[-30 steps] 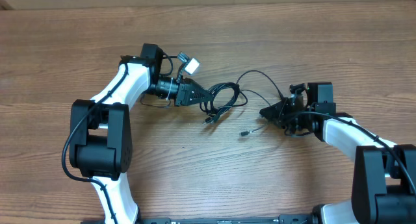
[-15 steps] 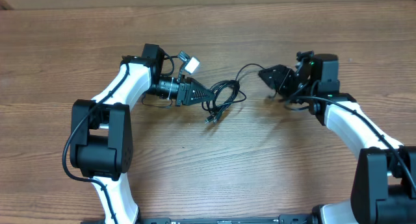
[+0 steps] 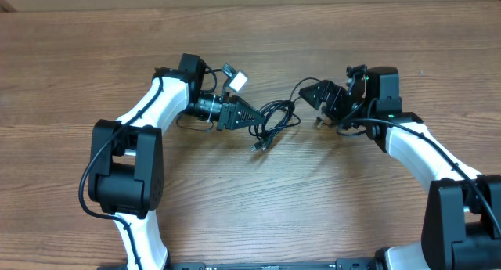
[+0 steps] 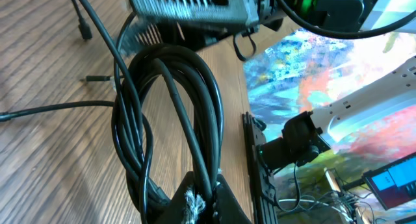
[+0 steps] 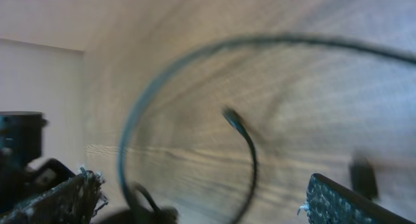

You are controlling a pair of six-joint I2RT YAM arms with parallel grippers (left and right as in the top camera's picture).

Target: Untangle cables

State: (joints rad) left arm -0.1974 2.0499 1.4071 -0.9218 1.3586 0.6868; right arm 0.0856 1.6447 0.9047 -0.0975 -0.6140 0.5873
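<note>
The cables (image 3: pixel 275 118) form a coiled black bundle at the table's middle, with one plug end (image 3: pixel 257 147) lying just below it. My left gripper (image 3: pixel 252 118) is shut on the bundle's left side. In the left wrist view the looped cables (image 4: pixel 170 113) run up from between my fingers (image 4: pixel 229 201). My right gripper (image 3: pixel 316 105) stands open just right of the bundle, beside a thin cable loop (image 3: pixel 300 87). The blurred right wrist view shows its gripper (image 5: pixel 201 185) wide apart, with a thin cable arc (image 5: pixel 149 94) and a small plug end (image 5: pixel 231 116) ahead of it; nothing is gripped.
A white-backed camera (image 3: pixel 237 81) sticks up beside my left wrist. Both arms' white links (image 3: pixel 149 106) (image 3: pixel 427 156) reach in from the front corners. Bare wooden table (image 3: pixel 313 199) surrounds the bundle.
My right gripper has opened and moved up and toward the table's far side. The loose plug that lay below it is gone from that spot. My left arm shifted slightly right, still gripping.
</note>
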